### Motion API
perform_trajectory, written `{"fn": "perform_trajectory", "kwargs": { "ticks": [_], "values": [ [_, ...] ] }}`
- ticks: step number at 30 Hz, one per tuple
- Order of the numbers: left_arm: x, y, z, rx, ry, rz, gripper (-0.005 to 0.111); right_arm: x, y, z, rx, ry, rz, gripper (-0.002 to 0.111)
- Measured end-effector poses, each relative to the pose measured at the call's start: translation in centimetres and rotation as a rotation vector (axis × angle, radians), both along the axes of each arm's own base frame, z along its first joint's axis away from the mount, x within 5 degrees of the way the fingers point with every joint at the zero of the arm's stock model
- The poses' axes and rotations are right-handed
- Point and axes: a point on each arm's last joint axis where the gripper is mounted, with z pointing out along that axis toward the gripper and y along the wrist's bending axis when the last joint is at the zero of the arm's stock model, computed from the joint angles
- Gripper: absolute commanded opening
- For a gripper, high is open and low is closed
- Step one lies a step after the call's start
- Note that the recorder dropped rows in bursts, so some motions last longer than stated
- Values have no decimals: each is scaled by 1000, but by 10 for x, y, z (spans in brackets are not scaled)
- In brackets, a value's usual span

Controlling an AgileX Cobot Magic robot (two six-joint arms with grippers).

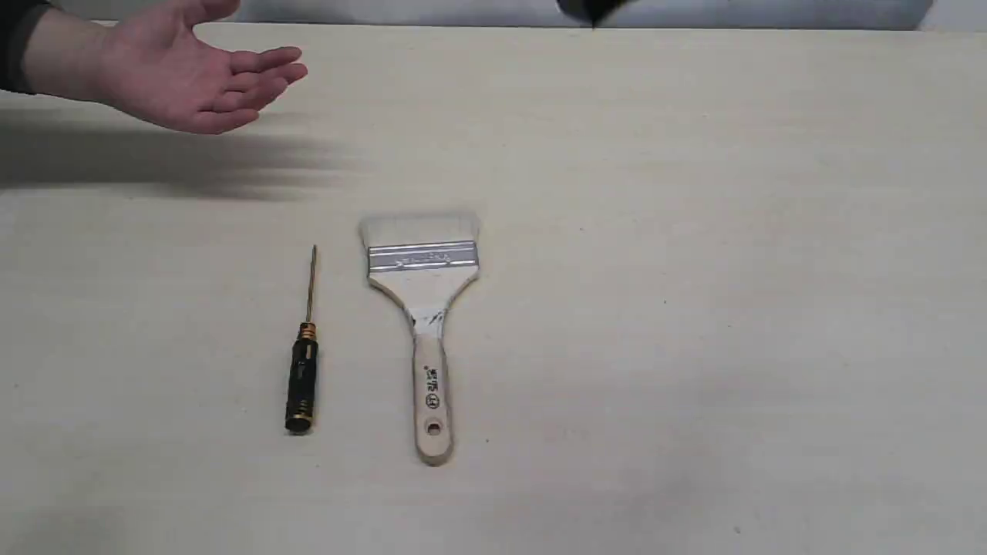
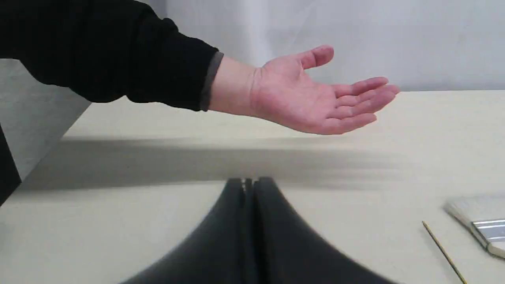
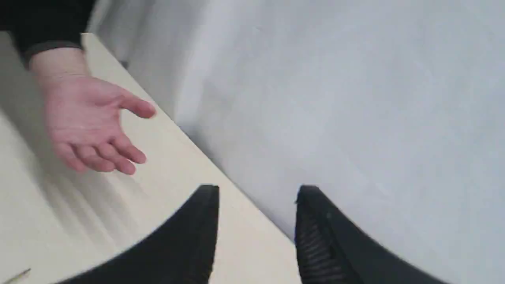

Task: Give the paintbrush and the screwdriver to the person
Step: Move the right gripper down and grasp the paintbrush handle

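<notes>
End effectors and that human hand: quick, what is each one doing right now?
Left end effector: closed, holding nothing.
Right end effector: open, empty.
Person's hand: open, palm up, empty.

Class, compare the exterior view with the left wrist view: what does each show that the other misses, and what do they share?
Only the exterior view shows the screwdriver whole, black handle included, and the paintbrush down to its handle's hole. Only the left wrist view shows the left gripper, shut and empty, and most of the person's dark sleeve. Both show the person's hand open, palm up, above the table, the screwdriver's thin shaft, and the paintbrush's bristles and ferrule.
</notes>
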Motion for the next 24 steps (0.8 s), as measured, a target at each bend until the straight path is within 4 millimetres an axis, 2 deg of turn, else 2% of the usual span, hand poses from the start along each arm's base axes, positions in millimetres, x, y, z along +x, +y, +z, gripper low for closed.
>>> {"fn": "perform_trajectory", "kwargs": {
  "ticks": [2,4,8,13,17,24],
  "values": [
    [0,0,0,0,0,0,0,8,6,6,36,100,-103,50],
    [0,0,0,0,0,0,0,17,14,3,51,203,-161,59],
    [0,0,0,0,0,0,0,33,34,-21,53,423,-218,63],
    [0,0,0,0,0,0,0,55,62,-82,-44,746,-302,63],
    [0,0,0,0,0,0,0,66,81,-133,-103,933,-344,63],
    [0,0,0,0,0,0,0,76,104,-186,-87,1104,-333,63]
  ]
}}
